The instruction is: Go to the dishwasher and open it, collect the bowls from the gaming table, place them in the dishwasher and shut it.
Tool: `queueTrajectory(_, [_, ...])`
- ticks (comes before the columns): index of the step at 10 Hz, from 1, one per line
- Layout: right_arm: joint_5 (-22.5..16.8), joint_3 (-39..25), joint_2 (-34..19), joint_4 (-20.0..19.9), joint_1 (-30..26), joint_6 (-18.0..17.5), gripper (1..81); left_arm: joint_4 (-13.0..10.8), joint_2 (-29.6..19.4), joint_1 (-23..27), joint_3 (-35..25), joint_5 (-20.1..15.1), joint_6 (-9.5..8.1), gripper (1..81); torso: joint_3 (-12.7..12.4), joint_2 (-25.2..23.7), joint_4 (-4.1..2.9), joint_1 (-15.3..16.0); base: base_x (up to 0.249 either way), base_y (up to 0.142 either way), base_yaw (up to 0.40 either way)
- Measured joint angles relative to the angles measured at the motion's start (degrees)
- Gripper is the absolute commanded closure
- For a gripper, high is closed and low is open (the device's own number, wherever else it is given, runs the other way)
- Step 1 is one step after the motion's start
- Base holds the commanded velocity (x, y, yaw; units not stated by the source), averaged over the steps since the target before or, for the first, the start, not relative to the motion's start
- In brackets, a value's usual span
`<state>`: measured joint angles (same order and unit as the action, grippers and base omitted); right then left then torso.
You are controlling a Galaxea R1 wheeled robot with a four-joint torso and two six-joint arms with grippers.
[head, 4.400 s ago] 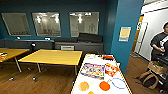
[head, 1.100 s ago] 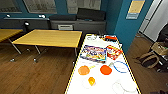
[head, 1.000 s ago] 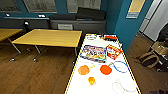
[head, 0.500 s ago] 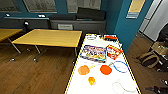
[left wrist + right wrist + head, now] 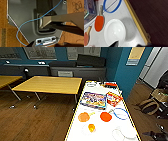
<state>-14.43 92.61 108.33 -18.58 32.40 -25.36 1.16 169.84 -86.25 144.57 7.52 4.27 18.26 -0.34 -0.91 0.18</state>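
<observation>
Worktop scene from above: at upper left of the head view a yellow-topped table (image 5: 51, 84) stands on the wooden floor (image 5: 32, 119). Centre to right runs the gaming table (image 5: 100, 133), white-topped, carrying a colourful game box (image 5: 94, 100), two orange table-tennis paddles (image 5: 84, 116), a blue ring (image 5: 120, 113) and, lower right, a white bowl (image 5: 121, 133). The right wrist view shows this bowl empty near the edge. Neither claw's state can be told.

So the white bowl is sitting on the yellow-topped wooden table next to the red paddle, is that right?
Not quite. The white bowl sits next to the red paddle, but on the white gaming table, not the yellow-topped one, as the right wrist view shows.
</observation>
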Motion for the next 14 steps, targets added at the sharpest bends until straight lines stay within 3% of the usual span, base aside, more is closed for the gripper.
queueTrajectory(3, [0.00,2.71,3.58,-2.67,-0.33,0.00,1.0,0.00,-0.02,0.01,0.00,0.00,0.00,1.0,0.00,0.02,0.00,0.00,0.000,0.000,0.000])
queueTrajectory(7, [0.11,5.32,9.37,-2.89,-0.82,-0.83,1.0,0.02,-0.02,0.01,0.00,-0.02,0.00,1.0,0.02,0.02,0.00,0.00,0.000,0.000,0.000])
queueTrajectory(11, [0.96,9.31,14.25,-3.72,2.63,-1.32,1.0,0.07,-0.13,0.01,0.00,-0.02,0.00,1.0,0.02,0.05,0.00,0.02,0.000,0.000,0.000])
queueTrajectory(12, [1.60,10.14,15.35,-3.94,3.69,-1.23,81.1,0.07,-0.16,0.01,0.02,-0.02,0.00,1.0,0.02,0.05,0.00,0.02,0.000,0.000,0.000])
queueTrajectory(14, [3.35,11.22,17.25,-4.96,5.60,-1.62,81.1,0.10,-0.13,0.01,0.00,-0.17,0.00,1.0,0.02,0.05,0.00,0.02,0.000,0.000,0.000])
